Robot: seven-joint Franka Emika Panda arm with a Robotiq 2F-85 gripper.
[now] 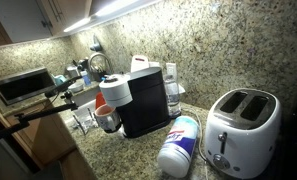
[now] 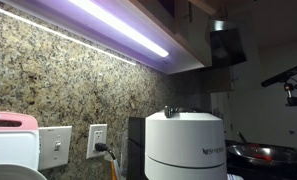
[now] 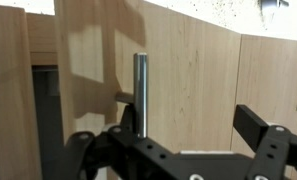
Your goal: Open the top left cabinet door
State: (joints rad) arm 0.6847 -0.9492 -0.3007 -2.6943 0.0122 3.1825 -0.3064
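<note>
- The top left cabinet door [image 1: 23, 18] sits at 10 o'clock in an exterior view, apparently partly open.
- My gripper [image 3: 188, 122] is spread apart, empty; a metal handle [image 3: 140, 95] stands at its 11 o'clock.
- Remaining: grasp, pull.

Your tool [image 3: 188, 122] is matte black all over: blocky square fingers [image 3: 256, 122], rounded linkage arms beneath them, and small round pivot holes.
</note>
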